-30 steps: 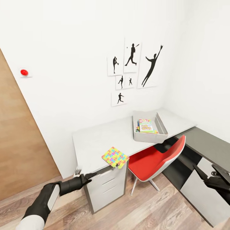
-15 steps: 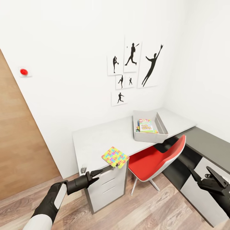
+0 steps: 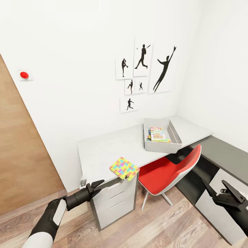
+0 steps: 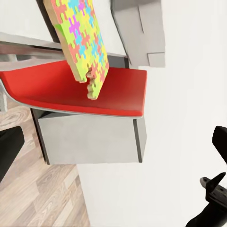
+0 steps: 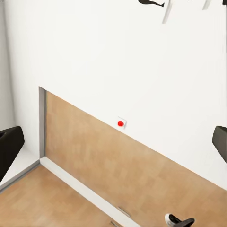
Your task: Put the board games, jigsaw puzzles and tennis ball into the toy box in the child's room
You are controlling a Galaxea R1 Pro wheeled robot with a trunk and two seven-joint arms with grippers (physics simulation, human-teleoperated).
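The grey toy box (image 3: 162, 146) stands on the table (image 3: 103, 151) near the corner, with bright board game boxes (image 3: 157, 135) lying inside it. One jigsaw puzzle (image 3: 124, 168) lies at the table's front edge, a corner hanging over the drawers; the left wrist view shows this puzzle (image 4: 80, 42) close ahead. My left gripper (image 3: 99, 185) is open and empty, low at the desk's left front corner, short of the puzzle. My right gripper (image 3: 217, 187) hangs open and empty in front of the lower dark section. The tennis ball and the bed are out of view.
A red chair (image 3: 165, 174) is tucked under the table between the white drawers (image 3: 115, 199) and the dark lower desk section (image 3: 224, 155). A wooden door (image 3: 20, 155) fills the left wall. Wood-plank floor (image 3: 155, 227) lies open in front.
My left gripper pushed toward the puzzle, then drew back a little to the left. My right gripper moved slightly to the left. The view shifted a touch.
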